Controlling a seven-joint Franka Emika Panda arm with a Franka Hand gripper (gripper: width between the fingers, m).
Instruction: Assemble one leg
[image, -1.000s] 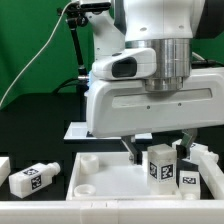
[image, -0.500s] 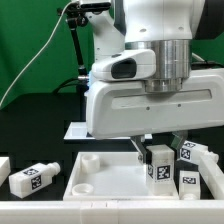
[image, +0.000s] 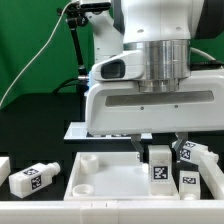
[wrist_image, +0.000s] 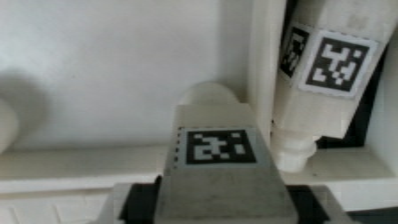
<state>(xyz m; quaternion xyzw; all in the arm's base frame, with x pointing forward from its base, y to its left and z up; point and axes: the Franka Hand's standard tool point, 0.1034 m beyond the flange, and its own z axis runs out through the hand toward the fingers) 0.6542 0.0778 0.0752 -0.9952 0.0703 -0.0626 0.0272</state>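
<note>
Over the tray (image: 105, 175), the gripper (image: 157, 152) clamps a leg (image: 159, 166), fingertips partly hidden

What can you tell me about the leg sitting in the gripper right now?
The leg is a small white block, plastic by its look, with a black-and-white square tag on the face toward each camera. It stands upright between the fingers of the gripper, over the large white square piece near its corner on the exterior view's right. In the wrist view its far end looks square. Another leg lies close beside it; contact cannot be told.
</note>
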